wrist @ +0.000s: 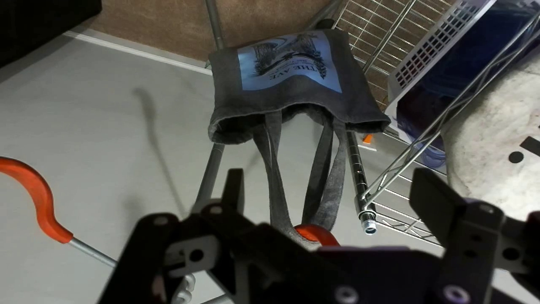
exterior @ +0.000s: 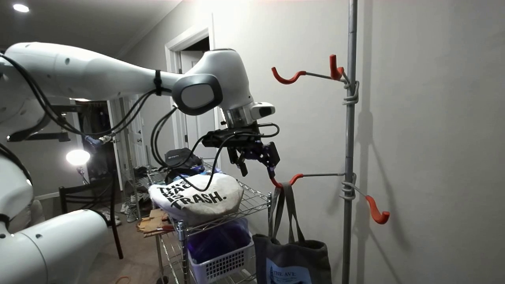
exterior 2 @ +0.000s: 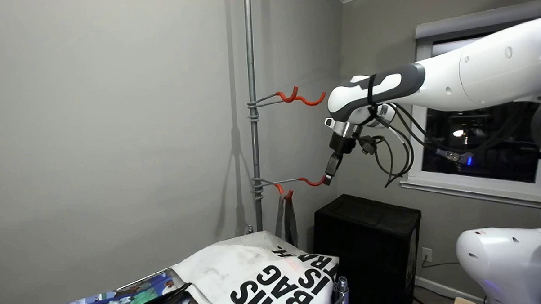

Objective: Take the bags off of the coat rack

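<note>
Below the top shelf of the wire cart (exterior: 252, 199) you have a white basket (exterior: 225, 265) with lattice wall; in it sits something purple (exterior: 221, 238), of which the kind cannot be told. On the top shelf lies the white tote (exterior: 209, 209), rounded like a pillow, with bold black words "THIS BAG IS TRASH."; its contents are hidden from you.

The grey tote (exterior: 294, 252) hangs upright from the coat rack (exterior: 350, 138), its long grey straps looped over a lower red hook (exterior: 296, 178). In the wrist view you can see its mouth, which gapes a little, but the inside is too dark to read. Its cloth is dark grey, and on the front is a pale blue panel with a dark drawing and the words "THE AVE".

Your gripper (exterior: 257, 172) stands wide, two fingers well apart. In an exterior view one of its fingertips (exterior: 271, 172) is at the end of this hook; whether they touch, you cannot tell.
</note>
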{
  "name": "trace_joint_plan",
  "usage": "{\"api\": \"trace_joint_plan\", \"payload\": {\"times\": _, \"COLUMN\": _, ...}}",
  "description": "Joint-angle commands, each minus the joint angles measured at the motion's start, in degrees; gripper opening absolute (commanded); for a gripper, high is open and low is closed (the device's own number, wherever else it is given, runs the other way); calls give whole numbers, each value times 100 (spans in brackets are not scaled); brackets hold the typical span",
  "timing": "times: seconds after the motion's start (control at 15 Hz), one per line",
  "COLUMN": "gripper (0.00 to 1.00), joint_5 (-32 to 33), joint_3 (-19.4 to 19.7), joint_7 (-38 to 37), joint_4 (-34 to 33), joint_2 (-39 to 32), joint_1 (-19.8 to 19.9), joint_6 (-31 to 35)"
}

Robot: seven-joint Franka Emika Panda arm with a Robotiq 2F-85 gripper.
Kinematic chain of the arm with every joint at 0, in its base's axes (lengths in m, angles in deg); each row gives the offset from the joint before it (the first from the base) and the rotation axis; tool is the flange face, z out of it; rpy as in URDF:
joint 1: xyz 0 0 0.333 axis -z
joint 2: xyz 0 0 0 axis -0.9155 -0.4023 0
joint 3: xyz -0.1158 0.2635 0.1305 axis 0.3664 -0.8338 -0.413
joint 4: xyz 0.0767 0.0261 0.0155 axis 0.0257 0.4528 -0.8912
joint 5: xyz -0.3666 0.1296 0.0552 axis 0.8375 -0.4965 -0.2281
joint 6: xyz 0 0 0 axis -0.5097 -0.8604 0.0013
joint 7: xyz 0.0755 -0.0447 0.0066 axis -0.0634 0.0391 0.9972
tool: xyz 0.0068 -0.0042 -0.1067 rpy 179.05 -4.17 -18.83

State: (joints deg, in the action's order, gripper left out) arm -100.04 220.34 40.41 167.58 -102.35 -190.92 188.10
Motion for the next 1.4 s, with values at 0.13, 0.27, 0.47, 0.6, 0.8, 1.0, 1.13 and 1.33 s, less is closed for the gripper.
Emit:
{"api": "trace_joint_plan", "payload": {"times": 0.13, "gripper": 100, "joint_5": -147, "joint_3": -150, "joint_7": 109, "joint_4": -28, "joint_2": -96, "joint_1": 226, "joint_6": -95}}
{"api": "trace_joint_plan", "payload": {"times": 0.27, "gripper": 100, "joint_5": -147, "joint_3": -150, "joint_7": 109, "joint_4": -28, "joint_2": -96, "joint_1": 226, "joint_6": -95}}
{"api": "trace_joint_plan", "payload": {"times": 0.47, "gripper": 100, "joint_5": -147, "joint_3": -150, "joint_7": 109, "joint_4": -28, "joint_2": -96, "joint_1": 226, "joint_6": -95}}
{"api": "trace_joint_plan", "payload": {"times": 0.6, "gripper": 100, "joint_5": -147, "joint_3": -150, "joint_7": 109, "joint_4": -28, "joint_2": -96, "joint_1": 226, "joint_6": -95}}
{"api": "trace_joint_plan", "payload": {"times": 0.8, "gripper": 100, "joint_5": -155, "joint_3": -148, "joint_7": 179, "joint_4": -35, "joint_2": -88, "joint_1": 227, "joint_6": -69}}
{"api": "trace_joint_plan", "payload": {"times": 1.0, "gripper": 100, "joint_5": -108, "joint_3": -97, "joint_7": 653, "joint_4": -10, "joint_2": 86, "joint_1": 338, "joint_6": 23}}
{"api": "trace_joint_plan", "payload": {"times": 1.13, "gripper": 100, "joint_5": 69, "joint_3": -169, "joint_7": 1130, "joint_4": -59, "joint_2": 303, "joint_1": 572, "joint_6": 35}}
{"api": "trace_joint_plan", "payload": {"times": 1.33, "gripper": 100, "joint_5": 235, "joint_3": -418, "joint_7": 1905, "joint_4": -115, "joint_2": 595, "joint_1": 1002, "joint_6": 194}}
